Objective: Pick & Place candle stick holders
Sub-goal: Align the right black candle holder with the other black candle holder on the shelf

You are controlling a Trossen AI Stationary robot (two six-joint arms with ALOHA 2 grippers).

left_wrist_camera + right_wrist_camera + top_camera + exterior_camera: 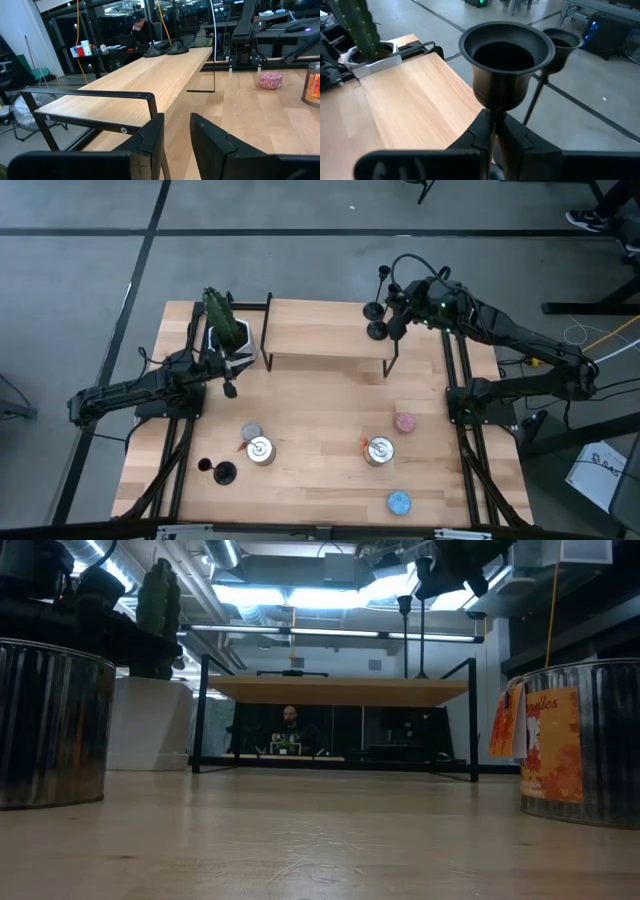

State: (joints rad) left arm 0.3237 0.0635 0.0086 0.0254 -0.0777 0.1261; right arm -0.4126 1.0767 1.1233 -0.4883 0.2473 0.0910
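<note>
Two matte-black candle stick holders stand at the right end of the raised wooden shelf (320, 330). My right gripper (494, 132) is shut on one holder (506, 55); the other holder (562, 42) stands just beyond it. Their round bases (155, 50) (177, 47) show on the shelf in the left wrist view. A third holder (222, 473) stands on its base near the table's front left. My left gripper (175, 135) waits by the shelf's left end, level and open, with nothing between its fingers. My right gripper pinches the holder's thin stem (492, 117) just under the cup between its two fingers. The fingers come from the table's right side, slanting slightly down, and lie across the stem. The holder is upright; whether its base rests on the shelf I cannot tell.
Two silver tins (260, 450) (378, 450) stand on the table's near half, with a pink candle (404, 422) and a blue one (398, 502) near the right one. A cactus in a white pot (225, 320) stands at the shelf's left end. A person sits beyond the table (290, 725).
</note>
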